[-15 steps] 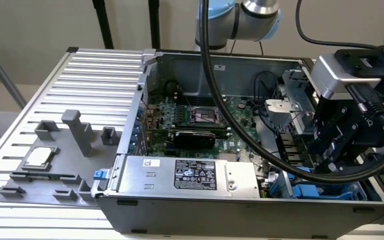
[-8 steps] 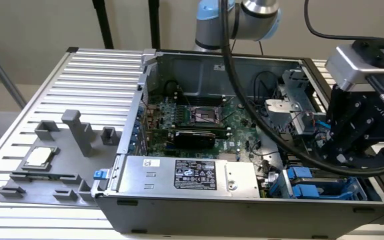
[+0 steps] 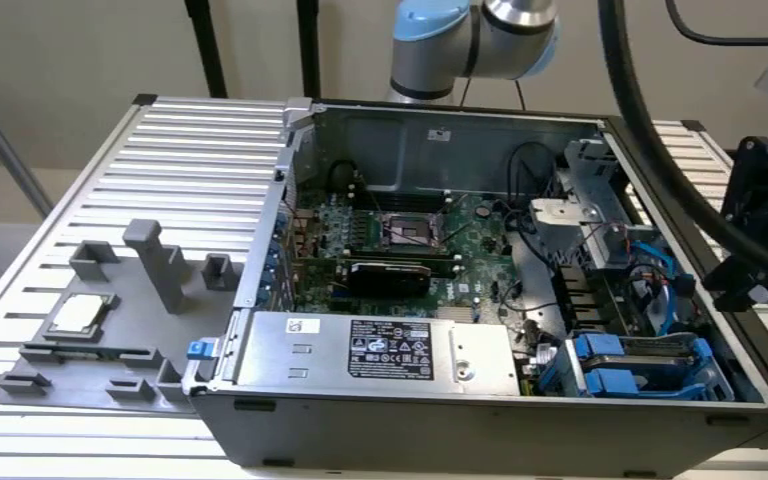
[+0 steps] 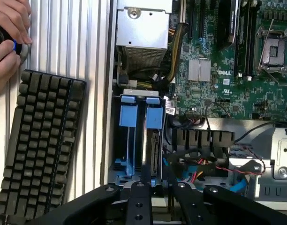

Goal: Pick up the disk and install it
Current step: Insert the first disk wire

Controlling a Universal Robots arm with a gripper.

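The disk (image 4: 155, 150) stands on edge in the drive bay at the case's near corner on the exterior view's right, between blue carrier rails with a blue tab (image 4: 154, 117) on its end. A second blue carrier (image 4: 127, 117) sits in the slot beside it. In the exterior view the same blue carriers (image 3: 620, 362) lie in the bay. My black gripper (image 4: 162, 190) hovers just above the bay, open, with nothing between its fingers. It appears in the exterior view as a black shape (image 3: 755, 250) over the case's side wall.
The open computer case (image 3: 491, 430) holds a motherboard (image 3: 411, 240) and a grey power supply box (image 3: 371, 350). A grey fixture (image 3: 104, 350) with a silver chip (image 3: 75, 315) lies on the slatted table. A black keyboard (image 4: 40, 150) and a person's hand (image 4: 7, 33) are beside the case.
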